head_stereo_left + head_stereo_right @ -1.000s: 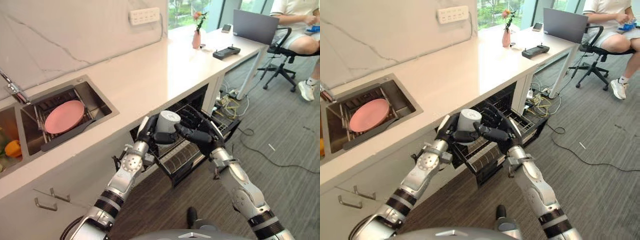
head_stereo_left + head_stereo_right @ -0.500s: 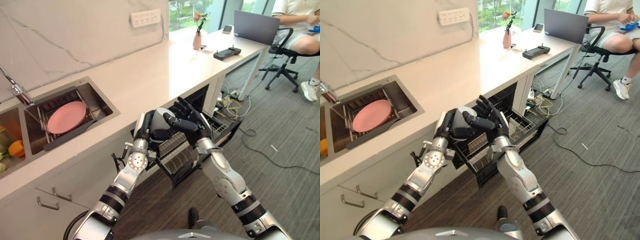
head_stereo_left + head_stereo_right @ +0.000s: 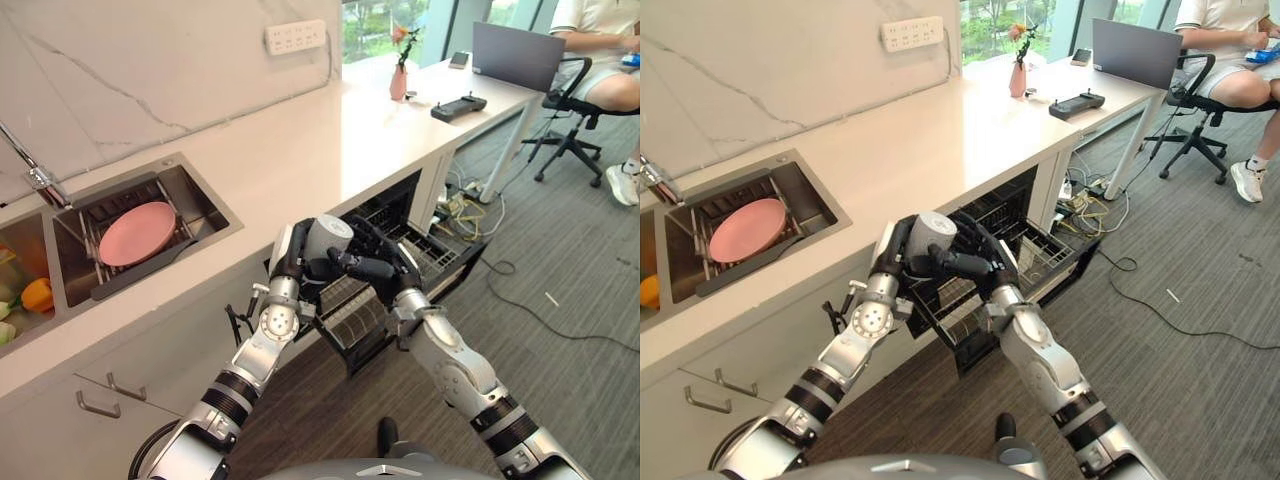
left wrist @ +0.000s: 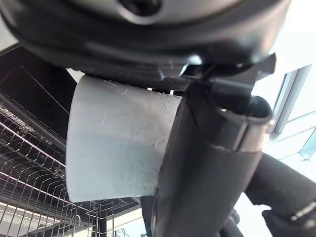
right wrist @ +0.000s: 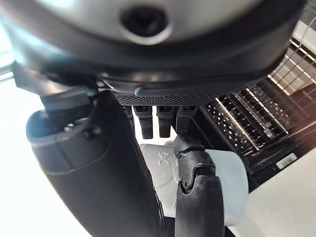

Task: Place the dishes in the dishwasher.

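Since a second ago the cup [image 3: 326,236] has been carried closer to the counter edge [image 3: 300,215], above the pulled-out dishwasher rack [image 3: 400,250]; placement appears near. The left hand [image 3: 293,262] is curled round the cup, as seen in its wrist view. The right hand [image 3: 375,262] is laid against the cup with fingers bent; a full grasp cannot be confirmed. A pink plate [image 3: 136,232] remains in the sink [image 3: 205,200].

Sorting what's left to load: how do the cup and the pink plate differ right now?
The cup is pale grey and held over the open dishwasher rack with both the left hand and right hand on it; the plate is pink, flat and untouched in the sink. Neither is in the rack yet.
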You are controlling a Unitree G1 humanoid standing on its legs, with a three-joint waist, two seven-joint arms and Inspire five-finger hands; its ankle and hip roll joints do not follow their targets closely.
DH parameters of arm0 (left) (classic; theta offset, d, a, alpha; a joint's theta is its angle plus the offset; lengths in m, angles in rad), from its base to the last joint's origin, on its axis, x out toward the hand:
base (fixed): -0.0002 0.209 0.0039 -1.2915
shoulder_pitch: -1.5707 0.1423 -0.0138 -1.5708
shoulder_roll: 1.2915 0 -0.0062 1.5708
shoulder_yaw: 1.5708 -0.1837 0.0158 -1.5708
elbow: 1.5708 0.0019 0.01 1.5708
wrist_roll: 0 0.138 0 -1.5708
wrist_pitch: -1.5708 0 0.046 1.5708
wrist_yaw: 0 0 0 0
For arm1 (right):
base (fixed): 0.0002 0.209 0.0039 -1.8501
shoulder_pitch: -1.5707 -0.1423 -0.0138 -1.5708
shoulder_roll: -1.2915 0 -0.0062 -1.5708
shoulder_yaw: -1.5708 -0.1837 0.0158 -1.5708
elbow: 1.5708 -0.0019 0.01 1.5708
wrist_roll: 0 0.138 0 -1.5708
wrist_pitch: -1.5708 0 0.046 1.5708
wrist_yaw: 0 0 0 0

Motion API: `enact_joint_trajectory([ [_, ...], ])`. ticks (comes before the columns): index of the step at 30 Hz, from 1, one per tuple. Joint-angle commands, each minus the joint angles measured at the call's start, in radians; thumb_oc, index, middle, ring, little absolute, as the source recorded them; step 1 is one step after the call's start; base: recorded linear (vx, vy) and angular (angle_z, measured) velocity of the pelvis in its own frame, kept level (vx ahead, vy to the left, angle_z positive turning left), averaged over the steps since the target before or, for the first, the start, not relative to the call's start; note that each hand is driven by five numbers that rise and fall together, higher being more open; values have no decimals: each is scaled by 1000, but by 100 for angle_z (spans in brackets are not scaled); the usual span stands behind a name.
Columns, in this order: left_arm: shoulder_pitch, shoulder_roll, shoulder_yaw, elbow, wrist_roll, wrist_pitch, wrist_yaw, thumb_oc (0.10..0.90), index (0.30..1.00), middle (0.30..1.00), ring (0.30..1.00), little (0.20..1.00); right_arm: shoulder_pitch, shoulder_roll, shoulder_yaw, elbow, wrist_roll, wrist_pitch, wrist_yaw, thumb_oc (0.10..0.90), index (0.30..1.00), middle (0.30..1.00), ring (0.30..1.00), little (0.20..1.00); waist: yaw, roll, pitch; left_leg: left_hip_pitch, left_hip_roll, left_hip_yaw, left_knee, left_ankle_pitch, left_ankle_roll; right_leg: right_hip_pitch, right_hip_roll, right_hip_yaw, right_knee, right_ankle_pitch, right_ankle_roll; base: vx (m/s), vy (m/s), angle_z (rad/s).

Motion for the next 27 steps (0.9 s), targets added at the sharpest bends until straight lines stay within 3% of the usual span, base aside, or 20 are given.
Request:
enact_joint_trajectory([
  [1, -135, 34, -12, -43, 42, -86, 14, 400, 300, 300, 300, 300, -64, 57, -41, -37, 32, -64, 31, 800, 900, 900, 900, 900, 4, -56, -46, -45, -10, -7, 45, -7, -10, 96, -102, -31, 24, -187, 85, 0, 0, 0],
  [5, -128, 35, -5, -61, 14, -93, -17, 400, 300, 300, 300, 300, -60, 40, -40, -8, 29, -36, 52, 800, 900, 900, 900, 900, 5, -55, -45, -40, -12, -4, 38, -7, -9, 93, -103, -29, 23, -185, 85, 0, 0, 0],
  [16, -103, 39, 3, -90, -43, -102, -60, 400, 300, 300, 300, 300, -106, 50, -50, 28, 64, -47, 93, 800, 900, 900, 900, 900, 17, -52, -46, -38, -16, -5, 29, -6, -6, 91, -109, -32, 20, -181, 90, 0, 0, 0],
  [27, -112, 30, -22, -96, -168, -131, -154, 400, 300, 300, 300, 300, -210, -27, -16, 70, 128, -10, 189, 800, 900, 900, 900, 900, 30, -58, -46, -37, -22, -19, 17, 1, -7, 101, -113, -40, 17, -181, 92, 0, 0, 0],
])
